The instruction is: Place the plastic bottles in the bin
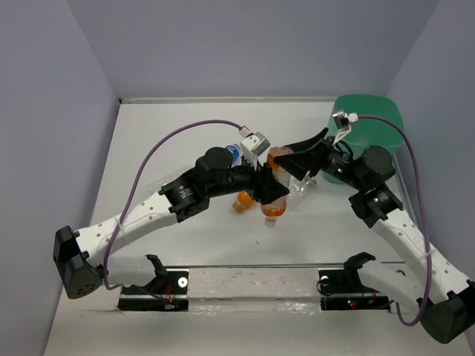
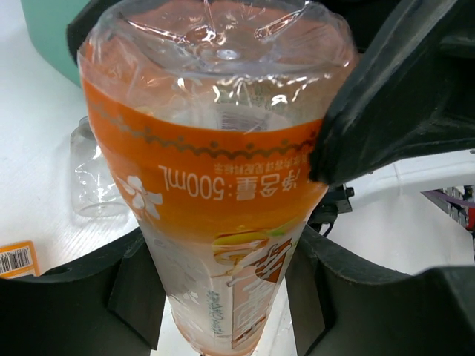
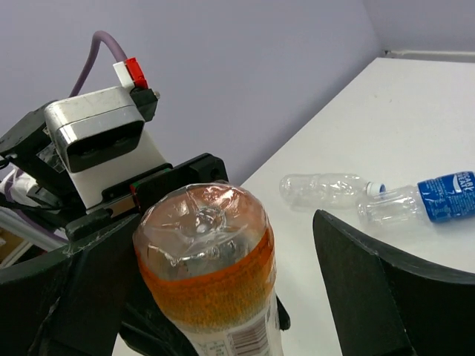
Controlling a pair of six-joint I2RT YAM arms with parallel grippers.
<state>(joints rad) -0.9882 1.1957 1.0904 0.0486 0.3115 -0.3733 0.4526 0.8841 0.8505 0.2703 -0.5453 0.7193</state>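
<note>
Top external: left claw (image 1: 272, 193) clamped round an orange bottle (image 1: 274, 211) mid-worktop (image 1: 185, 245). A second orange bottle (image 1: 241, 202) lies just beside it. The blue-label bottle (image 1: 231, 152) lies behind the left arm. Right claw (image 1: 300, 154) is spread wide, with a finger on either side of the held bottle's base. The bin (image 1: 371, 122) stands far right, apart from the held bottle.

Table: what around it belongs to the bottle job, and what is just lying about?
Job: orange bottle in the left gripper; second orange bottle; blue-label bottle; clear bottle; bin.
Lying about: nothing.
</note>
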